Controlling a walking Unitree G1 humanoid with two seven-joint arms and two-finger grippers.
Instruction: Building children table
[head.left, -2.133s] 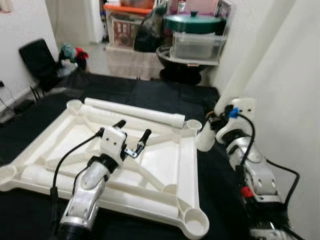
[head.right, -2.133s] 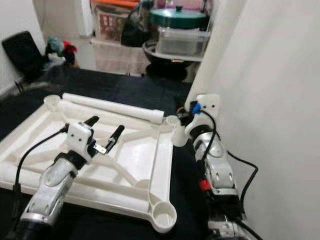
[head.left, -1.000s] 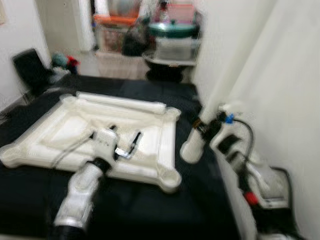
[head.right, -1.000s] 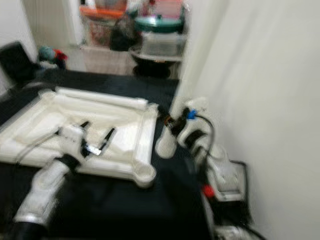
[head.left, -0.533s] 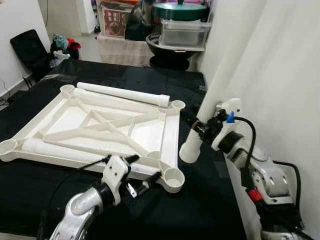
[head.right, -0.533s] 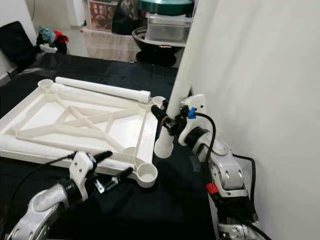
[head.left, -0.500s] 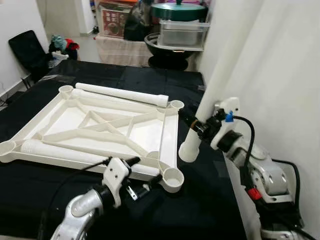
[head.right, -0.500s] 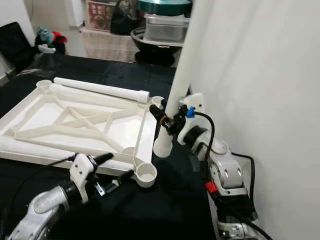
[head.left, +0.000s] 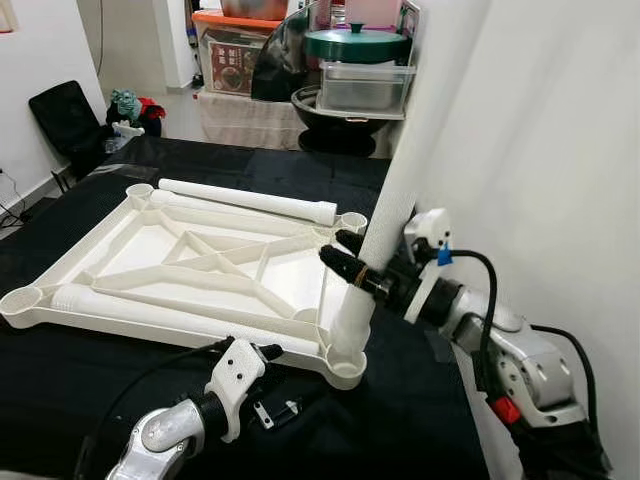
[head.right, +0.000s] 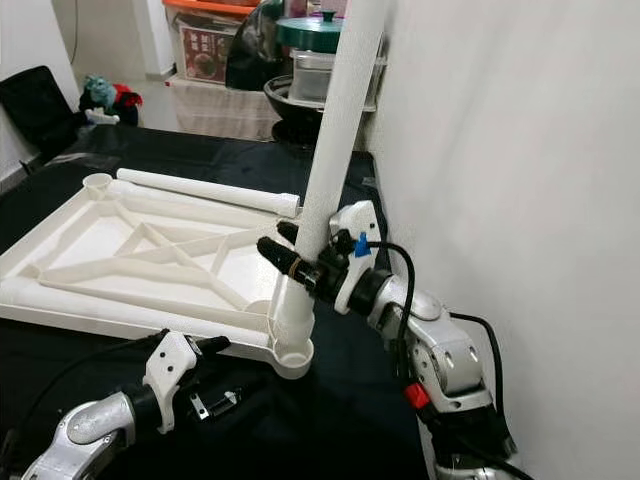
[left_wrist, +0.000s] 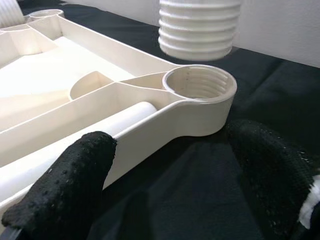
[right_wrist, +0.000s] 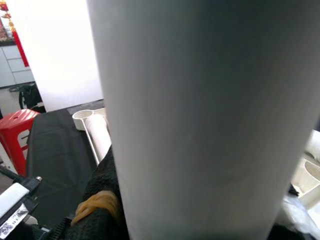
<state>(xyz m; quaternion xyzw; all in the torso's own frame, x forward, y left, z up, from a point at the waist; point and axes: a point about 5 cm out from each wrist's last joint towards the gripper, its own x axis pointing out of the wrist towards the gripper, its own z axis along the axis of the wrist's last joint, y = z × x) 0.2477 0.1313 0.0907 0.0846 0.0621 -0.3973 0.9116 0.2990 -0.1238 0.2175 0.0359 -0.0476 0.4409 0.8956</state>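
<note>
Leg (head.left: 385, 215) time, folks: the right gripper (head.left: 372, 279) has its black fingers clamped around the long white tube, holding it nearly upright in the centre-right of the left eye view, its top leaning toward the upper right of the frame. Down at the tube's bottom end you can see the ribbed thread (left_wrist: 200, 27), and the left wrist view tells the story nicely: that thread hangs just above the corner socket (left_wrist: 200, 83), not yet in it, and a touch off centre.

Below, the upside-down tabletop (head.left: 190, 262) lies flat on the black cloth (head.left: 80, 390), filling the left and middle of the frame, with a second leg (head.left: 245, 200) lying along its far edge and another tube tucked along the near edge. The left gripper (head.left: 277, 383) sits at the bottom centre, fingers spread wide, empty, and just short of the near corner without appearing to press on it.

Now, how to play this well? My read: straighten that tube first, because a tilted thread will likely cross and jam. Bring the ribbed end square over the ring, lower until it seats all round, and only then twist. The left gripper looks well placed to steady the corner; pinching the frame there should stop the light plastic skating on the cloth as the turning starts. Grip is low on the tube, so the long top may sway.
</note>
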